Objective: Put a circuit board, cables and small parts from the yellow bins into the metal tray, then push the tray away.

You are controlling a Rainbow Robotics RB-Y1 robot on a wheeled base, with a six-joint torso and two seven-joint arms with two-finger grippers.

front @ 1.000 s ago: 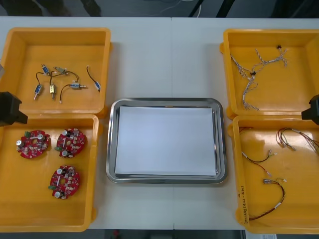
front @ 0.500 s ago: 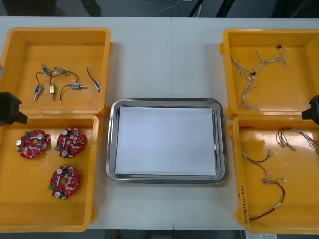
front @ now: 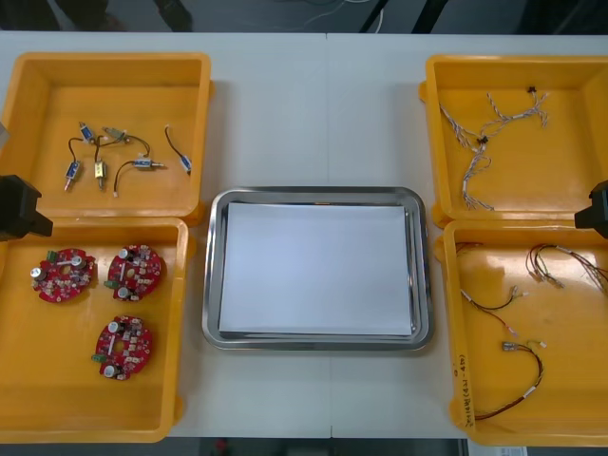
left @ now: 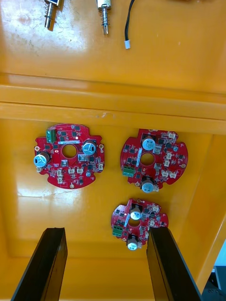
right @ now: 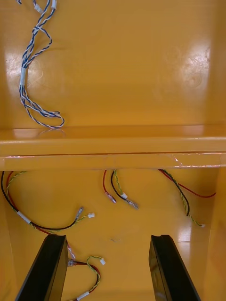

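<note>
Still at the start: nothing shifts from a second ago to now, so we judge that no pick has begun and the whole task lies ahead. Our left gripper [left: 106, 231] hangs empty, fingers spread wide, over the lower-left yellow bin [front: 186, 313]. The nearest of three circuit boards [left: 138, 222] lies between the fingers, close to one of them. Our right gripper [right: 107, 239], likewise spread and empty, hovers over red and yellow cables [right: 22, 217] in the lower-right yellow bin [front: 446, 323].

At the frame's centre the metal tray [front: 313, 194], white inside, holds nothing; its long axis runs left to right. The boards are round, with no long axis. In the upper-right yellow bin [front: 433, 142] the twisted blue and white cables [front: 484, 138] slant from upper right to lower left.
</note>
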